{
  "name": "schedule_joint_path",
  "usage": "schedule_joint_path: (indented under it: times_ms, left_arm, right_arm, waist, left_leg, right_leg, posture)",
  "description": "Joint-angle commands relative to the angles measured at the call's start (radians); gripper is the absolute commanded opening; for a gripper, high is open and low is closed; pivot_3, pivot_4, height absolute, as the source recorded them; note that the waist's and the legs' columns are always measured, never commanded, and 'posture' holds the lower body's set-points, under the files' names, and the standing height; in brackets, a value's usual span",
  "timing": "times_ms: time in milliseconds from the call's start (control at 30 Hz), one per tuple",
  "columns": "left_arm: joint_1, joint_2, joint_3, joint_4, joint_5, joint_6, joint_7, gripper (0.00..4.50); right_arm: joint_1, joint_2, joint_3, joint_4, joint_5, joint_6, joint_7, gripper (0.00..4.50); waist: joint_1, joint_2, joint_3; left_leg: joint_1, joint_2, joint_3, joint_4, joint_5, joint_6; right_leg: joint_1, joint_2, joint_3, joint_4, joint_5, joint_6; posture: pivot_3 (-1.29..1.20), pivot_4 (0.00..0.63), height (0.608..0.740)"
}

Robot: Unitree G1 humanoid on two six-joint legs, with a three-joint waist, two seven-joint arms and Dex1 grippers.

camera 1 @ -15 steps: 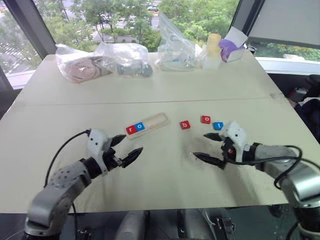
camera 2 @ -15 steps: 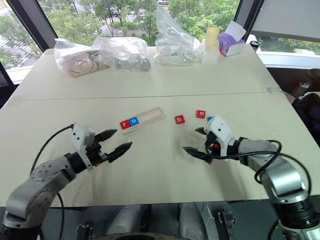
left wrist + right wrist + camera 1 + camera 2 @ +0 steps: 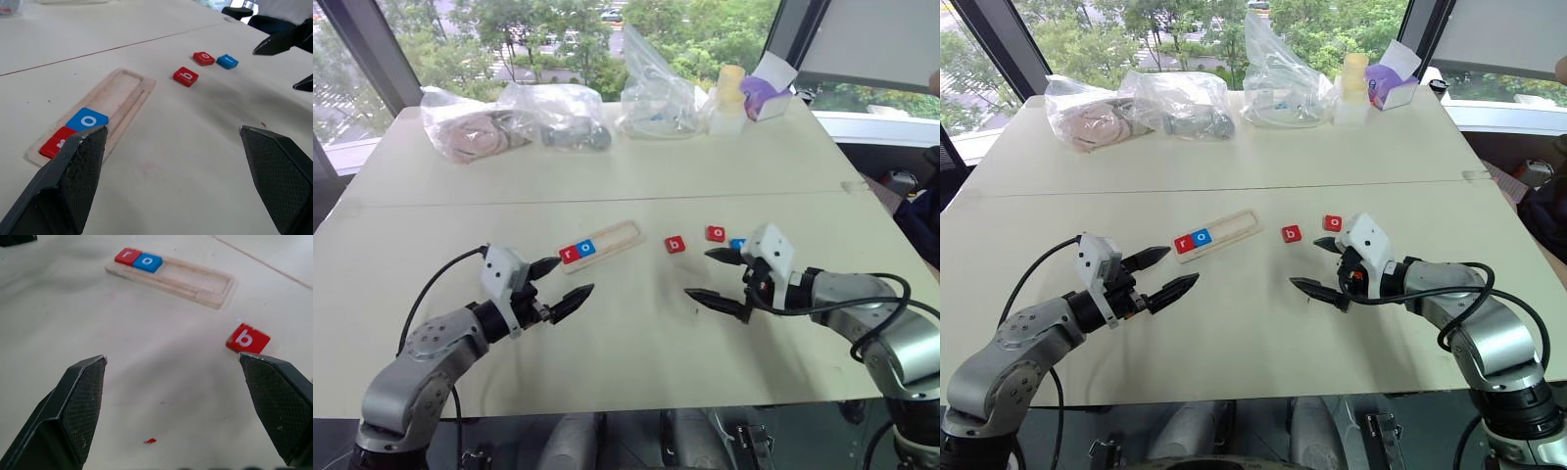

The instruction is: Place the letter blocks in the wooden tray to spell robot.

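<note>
The wooden tray (image 3: 613,238) lies at the table's middle, holding a red "r" block (image 3: 570,254) and a blue "o" block (image 3: 587,249) at its left end. To its right on the table lie a red "b" block (image 3: 675,245), a red "o" block (image 3: 716,233) and a blue block (image 3: 737,244), partly hidden behind my right gripper. My left gripper (image 3: 563,285) hovers open just in front of the tray's left end. My right gripper (image 3: 715,278) hovers open in front of the loose blocks, and nothing is held by either one.
Several clear plastic bags (image 3: 558,113) with items, a yellow-capped bottle (image 3: 729,98) and a purple-and-white box (image 3: 766,90) line the table's far edge. A seam (image 3: 607,201) runs across the table behind the tray.
My right gripper has moved a little left, toward the "b" block, and now hides part of the blue block. My left gripper has barely moved.
</note>
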Motion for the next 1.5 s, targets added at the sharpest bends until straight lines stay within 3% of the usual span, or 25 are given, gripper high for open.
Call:
schedule_joint_path:
  times_ms: [33, 633, 833, 933, 1200, 1500]
  left_arm:
    - [-0.012, 0.012, -0.001, -0.002, 0.005, -0.017, -0.015, 4.5]
    - [-0.098, 0.055, -0.018, 0.112, 0.049, -0.036, -0.085, 4.5]
    - [-0.23, 0.111, -0.05, 0.305, 0.095, -0.121, -0.237, 4.5]
    - [-0.364, 0.135, -0.113, 0.523, 0.201, -0.259, -0.337, 4.5]
    - [-0.6, 0.088, -0.191, 0.931, 0.307, -0.456, -0.522, 4.5]
    - [-0.704, 0.047, -0.214, 1.178, 0.388, -0.566, -0.612, 4.5]
  right_arm:
    - [-0.022, 0.014, 0.001, -0.012, 0.003, -0.022, -0.008, 4.45]
    - [-0.072, 0.05, 0.029, -0.008, -0.004, -0.032, -0.052, 4.45]
    - [-0.127, 0.084, 0.058, -0.01, 0.003, -0.016, -0.063, 4.45]
    - [-0.152, 0.092, 0.088, -0.002, -0.01, -0.024, -0.064, 4.45]
    - [-0.138, 0.105, 0.102, -0.037, -0.011, -0.016, -0.094, 4.45]
    - [-0.092, 0.12, 0.095, -0.096, -0.001, 0.009, -0.15, 4.45]
  waist:
    - [0.001, 0.0, 0.0]
    - [0.001, 0.0, 0.0]
    - [0.0, 0.0, 0.0]
    - [0.002, 0.0, 0.0]
    - [0.0, 0.0, 0.0]
    - [-0.006, 0.0, 0.0]
  left_leg:
    - [0.0, 0.0, 0.0, 0.0, 0.0, 0.0]
    - [0.0, 0.0, 0.0, 0.0, 0.0, 0.0]
    - [0.0, 0.0, 0.0, 0.0, 0.0, 0.0]
    - [0.0, 0.0, 0.0, 0.0, 0.0, 0.0]
    - [-0.002, -0.001, 0.0, -0.001, 0.0, 0.0]
    - [-0.002, -0.001, 0.0, 0.0, 0.0, 0.0]
  right_leg:
    - [0.0, 0.0, 0.0, 0.0, 0.0, 0.0]
    - [0.0, 0.0, 0.0, 0.0, 0.0, 0.0]
    - [0.0, 0.001, 0.0, 0.0, 0.0, 0.0]
    - [-0.001, 0.002, 0.0, 0.0, 0.0, 0.0]
    - [-0.002, 0.001, -0.001, 0.0, 0.003, 0.004]
    - [-0.004, 0.001, -0.001, 0.003, 0.003, 0.004]
  posture:
    - [0.0, 0.15, 0.74]
    - [0.0, 0.15, 0.74]
    - [0.0, 0.15, 0.74]
    - [0.0, 0.15, 0.74]
    - [0.0, 0.15, 0.74]
    - [0.0, 0.15, 0.74]
